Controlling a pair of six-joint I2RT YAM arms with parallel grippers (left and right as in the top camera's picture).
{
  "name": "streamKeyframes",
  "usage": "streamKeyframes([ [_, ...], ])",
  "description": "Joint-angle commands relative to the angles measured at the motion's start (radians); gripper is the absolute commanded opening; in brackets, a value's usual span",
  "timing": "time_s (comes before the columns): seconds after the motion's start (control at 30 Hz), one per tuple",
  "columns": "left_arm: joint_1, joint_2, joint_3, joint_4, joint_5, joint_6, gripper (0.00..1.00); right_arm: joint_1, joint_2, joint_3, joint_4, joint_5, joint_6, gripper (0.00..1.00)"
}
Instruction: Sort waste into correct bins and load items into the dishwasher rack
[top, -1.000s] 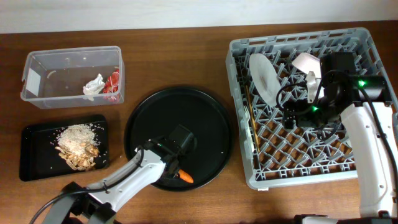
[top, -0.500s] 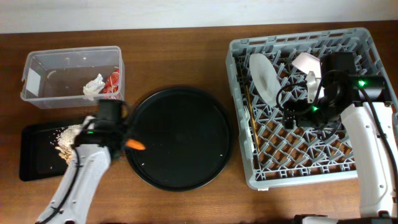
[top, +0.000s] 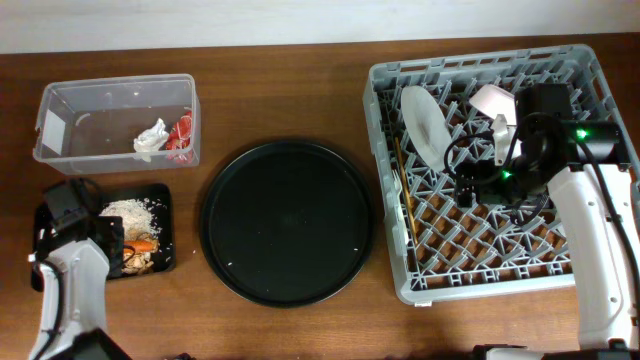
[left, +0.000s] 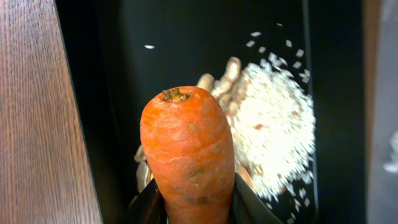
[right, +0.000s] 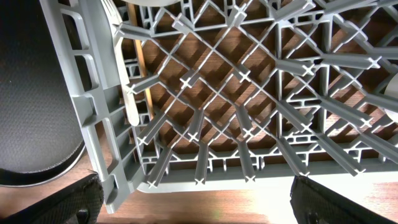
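Left end effector (left: 193, 208) pinches orange carrot (left: 186, 149) over black tray (left: 186, 31) holding rice scraps (left: 277, 130); right end effector (right: 202, 202) spread above rack (right: 93, 93).

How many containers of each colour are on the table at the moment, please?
Black: 2, the shallow tray and the round tray
Clear: 1, the tub
Grey: 1, the rack
Total: 4
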Motion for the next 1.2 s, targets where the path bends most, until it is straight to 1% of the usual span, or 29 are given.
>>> streamKeyframes([
  [0.0,0.023,0.067,0.012,0.024,-0.012,0.017,0.19,-0.004,0.002,-0.003,0.0,-0.006,-0.006,0.99],
  [0.17,0.023,0.138,0.012,0.053,-0.014,0.017,0.19,-0.004,0.002,-0.003,0.0,-0.005,-0.006,0.99],
  [0.2,0.023,0.143,0.012,0.053,-0.014,0.017,0.2,-0.004,0.002,-0.003,-0.001,-0.005,-0.006,0.99],
  [0.23,0.023,0.145,0.012,0.053,-0.013,0.018,0.31,-0.004,0.002,-0.003,0.0,-0.005,-0.006,0.99],
  [0.27,0.023,0.145,0.013,0.053,-0.01,0.029,0.36,-0.004,0.002,-0.003,0.0,-0.006,-0.006,0.99],
  [0.3,0.023,0.144,0.013,0.053,-0.007,0.04,0.44,-0.004,0.002,-0.003,0.0,-0.005,-0.006,0.99],
  [0.33,0.023,0.144,0.013,0.053,-0.007,0.049,0.55,-0.004,0.002,-0.003,0.0,-0.006,-0.006,0.99],
  [0.4,0.023,0.142,0.02,0.052,-0.004,0.096,0.6,-0.004,0.002,-0.003,0.0,-0.005,-0.006,0.99],
  [0.47,0.023,0.129,0.049,0.047,0.028,0.171,0.71,-0.004,0.002,-0.003,0.0,-0.005,-0.006,0.99],
  [0.53,0.022,0.098,0.112,-0.001,0.079,0.234,0.77,-0.004,0.002,-0.003,0.0,-0.006,-0.006,0.99],
  [0.57,0.021,0.08,0.149,-0.037,0.108,0.262,0.83,-0.004,0.002,-0.003,0.0,-0.006,-0.006,0.99],
  [0.6,0.016,0.064,0.18,-0.059,0.131,0.29,0.92,-0.004,0.002,-0.003,0.0,-0.006,-0.006,0.99],
  [0.67,-0.006,0.035,0.234,-0.083,0.196,0.391,0.99,-0.004,0.002,-0.003,0.009,-0.006,-0.006,0.99],
  [0.7,-0.031,0.02,0.261,-0.087,0.233,0.479,0.99,-0.004,0.002,-0.003,0.015,-0.012,-0.006,0.99],
  [0.77,-0.11,0.0,0.298,-0.086,0.343,0.699,0.99,-0.004,0.002,-0.003,0.032,-0.058,-0.006,0.99],
  [0.8,-0.147,-0.002,0.306,-0.085,0.385,0.778,0.99,-0.004,0.002,-0.003,0.046,-0.084,-0.006,0.99],
  [0.83,-0.204,-0.002,0.314,-0.087,0.395,0.82,0.99,-0.004,0.002,-0.003,0.063,-0.109,-0.007,0.99],
  [0.97,-0.391,-0.002,0.314,-0.134,0.384,0.943,0.99,-0.004,0.004,-0.003,0.112,-0.181,-0.07,0.99],
  [1.0,-0.461,-0.002,0.314,-0.199,0.349,0.977,0.99,-0.004,0.007,-0.003,0.104,-0.18,-0.071,0.99],
  [1.03,-0.484,-0.002,0.314,-0.235,0.332,0.983,0.99,-0.004,0.007,-0.003,0.094,-0.174,-0.07,0.99],
  [1.07,-0.514,-0.002,0.314,-0.311,0.309,0.991,0.99,-0.004,0.007,-0.003,0.072,-0.15,-0.07,0.99],
  [1.17,-0.544,-0.002,0.314,-0.545,0.233,0.996,0.99,-0.004,0.004,-0.003,0.015,-0.082,-0.069,0.99],
])
